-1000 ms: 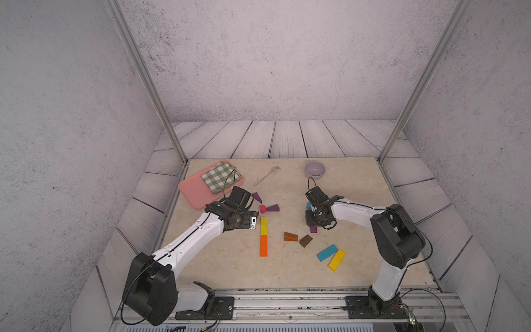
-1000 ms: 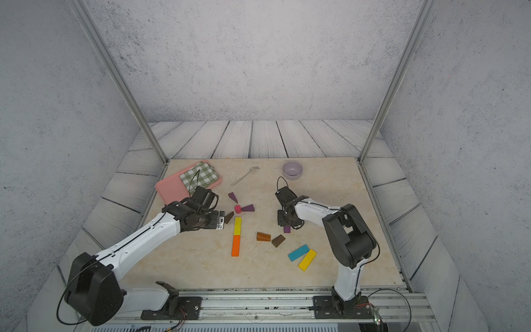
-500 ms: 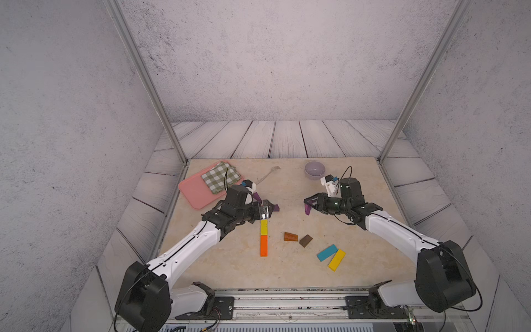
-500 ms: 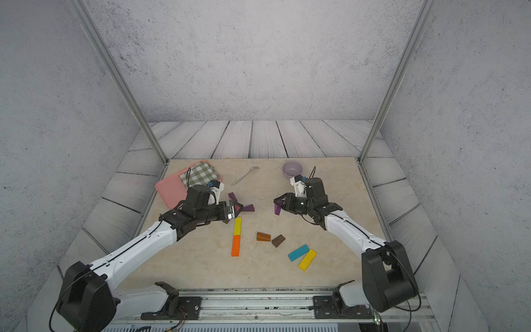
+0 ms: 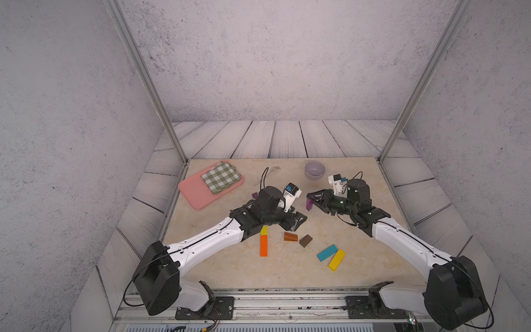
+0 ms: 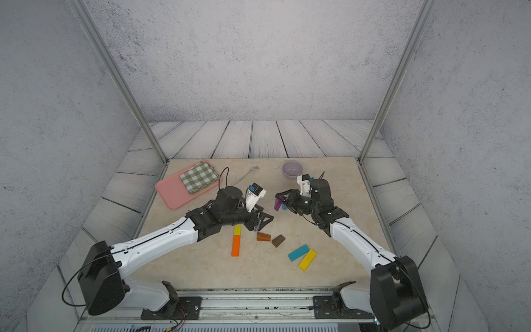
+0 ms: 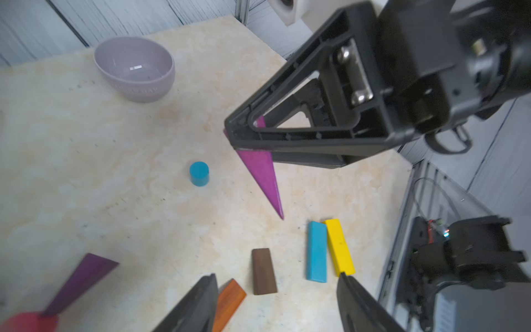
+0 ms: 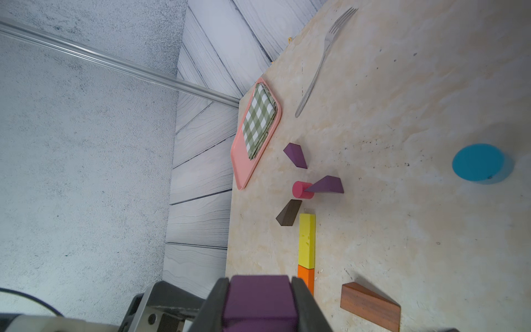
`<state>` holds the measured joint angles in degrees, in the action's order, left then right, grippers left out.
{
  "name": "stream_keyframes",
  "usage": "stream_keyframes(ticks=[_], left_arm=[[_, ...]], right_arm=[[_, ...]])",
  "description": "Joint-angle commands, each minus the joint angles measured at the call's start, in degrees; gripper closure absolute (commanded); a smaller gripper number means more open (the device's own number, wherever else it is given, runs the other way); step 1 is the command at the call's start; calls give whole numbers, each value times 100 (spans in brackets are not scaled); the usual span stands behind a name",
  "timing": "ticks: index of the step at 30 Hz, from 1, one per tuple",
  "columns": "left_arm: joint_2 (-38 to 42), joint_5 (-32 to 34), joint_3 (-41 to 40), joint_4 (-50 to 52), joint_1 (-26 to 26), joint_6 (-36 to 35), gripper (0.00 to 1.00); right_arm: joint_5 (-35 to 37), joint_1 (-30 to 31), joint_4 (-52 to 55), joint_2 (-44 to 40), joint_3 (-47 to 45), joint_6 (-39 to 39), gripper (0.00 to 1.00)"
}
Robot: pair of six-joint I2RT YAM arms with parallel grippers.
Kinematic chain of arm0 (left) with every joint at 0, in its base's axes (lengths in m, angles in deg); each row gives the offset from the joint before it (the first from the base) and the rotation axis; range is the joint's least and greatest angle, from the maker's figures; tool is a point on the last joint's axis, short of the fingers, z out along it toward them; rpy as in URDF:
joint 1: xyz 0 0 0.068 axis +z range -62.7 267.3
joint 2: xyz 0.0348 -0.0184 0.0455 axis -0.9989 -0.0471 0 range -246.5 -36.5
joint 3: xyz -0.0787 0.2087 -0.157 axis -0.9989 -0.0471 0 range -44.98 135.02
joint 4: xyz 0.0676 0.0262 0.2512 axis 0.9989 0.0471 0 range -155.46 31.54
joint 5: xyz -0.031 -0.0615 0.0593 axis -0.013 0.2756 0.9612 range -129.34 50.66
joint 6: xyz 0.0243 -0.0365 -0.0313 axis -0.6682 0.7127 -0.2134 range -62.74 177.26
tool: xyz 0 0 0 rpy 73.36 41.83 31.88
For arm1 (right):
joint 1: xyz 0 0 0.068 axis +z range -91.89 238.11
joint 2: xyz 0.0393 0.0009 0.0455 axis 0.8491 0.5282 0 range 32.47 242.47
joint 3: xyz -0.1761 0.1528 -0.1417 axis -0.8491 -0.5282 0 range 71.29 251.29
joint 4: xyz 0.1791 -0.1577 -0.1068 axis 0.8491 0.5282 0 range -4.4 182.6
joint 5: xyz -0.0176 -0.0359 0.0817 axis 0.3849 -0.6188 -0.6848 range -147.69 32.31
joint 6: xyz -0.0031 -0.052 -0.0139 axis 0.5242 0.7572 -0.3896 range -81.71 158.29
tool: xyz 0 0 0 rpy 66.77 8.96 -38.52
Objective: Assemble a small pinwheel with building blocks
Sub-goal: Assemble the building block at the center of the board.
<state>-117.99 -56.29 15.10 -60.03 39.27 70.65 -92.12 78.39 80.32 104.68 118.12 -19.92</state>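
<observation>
- Beige stone surface (image 5: 230,267) between grey walls, with painted building blocks (image 5: 264,245) scattered across it.
- Right gripper (image 5: 310,199): jaws clamped on a purple wedge (image 5: 309,204), held above the surface.
- Left gripper (image 5: 298,222): jaws apart and empty, near a brown wedge (image 5: 290,236).

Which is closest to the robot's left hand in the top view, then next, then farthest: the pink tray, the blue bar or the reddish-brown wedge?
1. The reddish-brown wedge, just in front of the left hand.
2. The blue bar, front right.
3. The pink tray, back left.
</observation>
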Motion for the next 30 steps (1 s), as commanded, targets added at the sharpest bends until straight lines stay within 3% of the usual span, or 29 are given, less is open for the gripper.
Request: stream_keyframes(ticks=[1, 7, 17, 30], left_arm=[[-306, 329, 279, -302, -37, -220, 38], [-754, 288, 636, -441, -51, -12, 53], [-800, -392, 565, -764, -60, 226, 55], [-1106, -37, 879, -573, -81, 275, 58]], right_arm=[[163, -15, -154, -282, -110, -246, 71], [300, 2, -340, -433, -325, -282, 71], [519, -9, -454, -335, -411, -93, 72], [638, 6, -821, -451, -531, -303, 73]])
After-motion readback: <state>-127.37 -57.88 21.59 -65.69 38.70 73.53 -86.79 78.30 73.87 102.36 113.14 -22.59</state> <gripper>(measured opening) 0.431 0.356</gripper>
